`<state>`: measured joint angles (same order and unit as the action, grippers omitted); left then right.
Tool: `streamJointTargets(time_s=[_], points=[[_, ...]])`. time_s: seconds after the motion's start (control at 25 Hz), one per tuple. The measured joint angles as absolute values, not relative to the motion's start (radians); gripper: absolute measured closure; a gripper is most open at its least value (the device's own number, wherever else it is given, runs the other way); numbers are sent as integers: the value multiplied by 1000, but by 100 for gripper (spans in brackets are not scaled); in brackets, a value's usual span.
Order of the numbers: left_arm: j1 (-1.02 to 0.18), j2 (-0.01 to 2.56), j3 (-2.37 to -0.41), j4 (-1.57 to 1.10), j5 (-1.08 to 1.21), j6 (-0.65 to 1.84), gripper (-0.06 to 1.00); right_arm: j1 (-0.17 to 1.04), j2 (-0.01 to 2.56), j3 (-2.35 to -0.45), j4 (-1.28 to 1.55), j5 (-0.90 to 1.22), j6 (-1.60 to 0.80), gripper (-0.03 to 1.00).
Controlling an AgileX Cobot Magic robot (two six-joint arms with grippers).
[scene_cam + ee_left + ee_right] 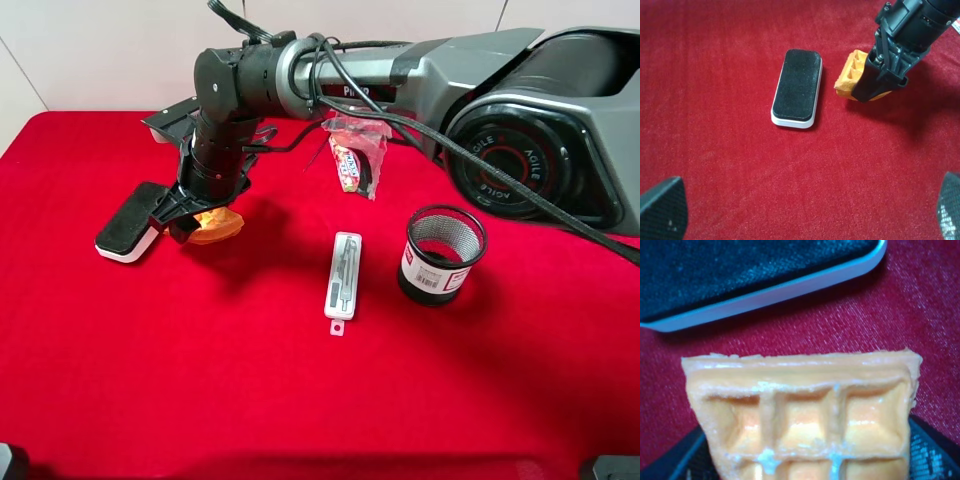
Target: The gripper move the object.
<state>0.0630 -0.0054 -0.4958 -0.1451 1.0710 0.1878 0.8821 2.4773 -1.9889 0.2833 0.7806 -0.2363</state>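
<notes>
We get the high camera looking down from the near side over the whole red table (pixel 300 400), the left wrist camera at mid range on the eraser (pixel 796 87) and waffle (pixel 847 76), the right wrist camera tight on both.

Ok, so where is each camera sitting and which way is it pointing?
Exterior high: mounted high, looking down on the red cloth; right arm reaches across.
Left wrist: above the cloth, facing eraser and waffle; own open jaws just showing.
Right wrist: close over the waffle, between own jaws.
All three share the waffle.
</notes>
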Motion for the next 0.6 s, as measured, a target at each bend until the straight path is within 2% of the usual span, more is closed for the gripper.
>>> streamJointTargets(time_s=[0.2, 0.48, 0.6], points=[[63, -5, -496, -145, 1071, 188, -5, 882, 2477, -1989, 287, 762, -236, 44], [63, -5, -496, -145, 1071, 188, -5, 882, 2477, -1989, 287, 755, -236, 29], [63, -5, -496, -145, 1071, 188, -5, 882, 2477, -1989, 287, 754, -236, 28]])
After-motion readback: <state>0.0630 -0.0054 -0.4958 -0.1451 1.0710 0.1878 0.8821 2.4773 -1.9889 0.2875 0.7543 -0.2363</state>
